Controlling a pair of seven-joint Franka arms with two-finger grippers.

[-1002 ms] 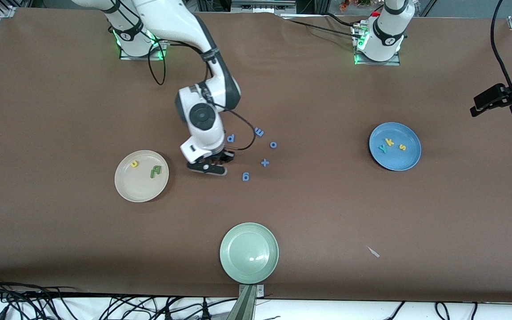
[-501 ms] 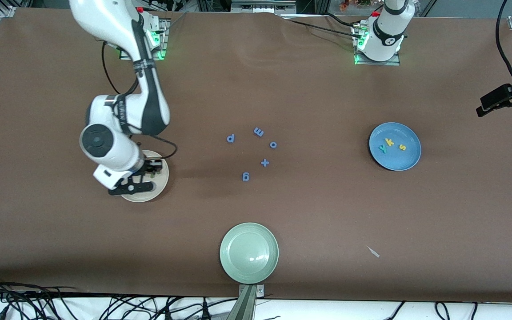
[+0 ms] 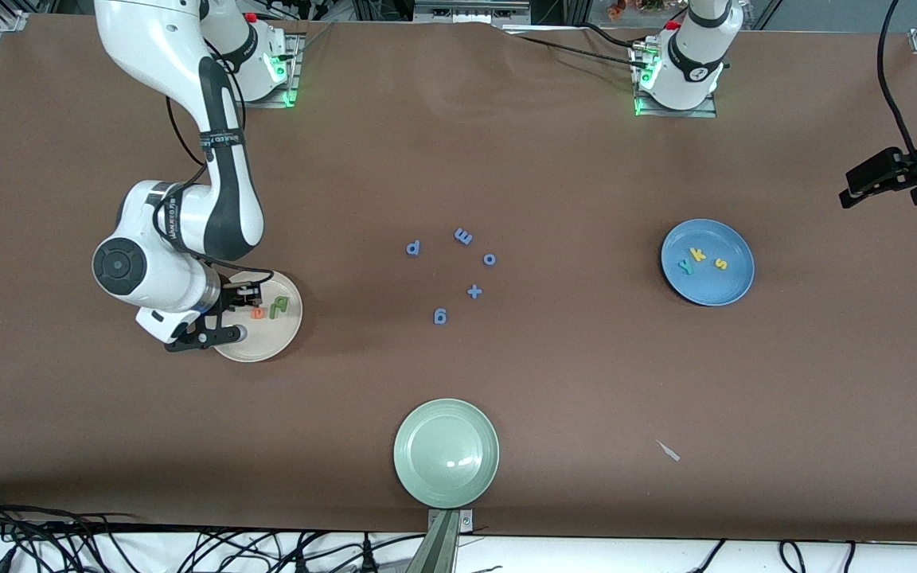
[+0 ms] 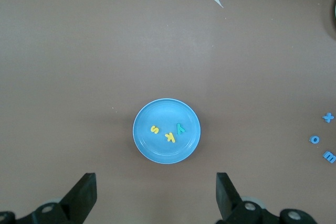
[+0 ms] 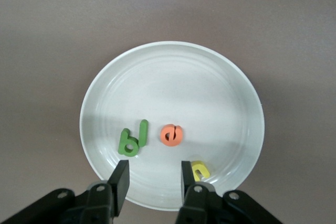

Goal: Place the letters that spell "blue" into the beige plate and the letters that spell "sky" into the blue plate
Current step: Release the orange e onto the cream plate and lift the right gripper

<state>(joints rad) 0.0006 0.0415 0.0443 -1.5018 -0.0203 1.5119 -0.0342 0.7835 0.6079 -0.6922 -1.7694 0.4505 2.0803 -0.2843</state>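
From the front, we see the right gripper (image 3: pixel 245 305), over the table's middle a second ago, now above the beige plate (image 3: pixel 261 344), where an orange e (image 3: pixel 256 313) has appeared beside the b (image 3: pixel 279 305). The left gripper (image 3: pixel 872 185) waits high, open, over the blue plate (image 4: pixel 167 130) holding s, k, y. The right wrist view shows parted, empty fingers (image 5: pixel 120 181) above b, l (image 5: pixel 143 131), e, u (image 5: pixel 199 170).

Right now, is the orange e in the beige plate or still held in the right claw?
In the plate. The orange e lies flat on the beige plate beside the green l; the right claw hangs open above, holding nothing.
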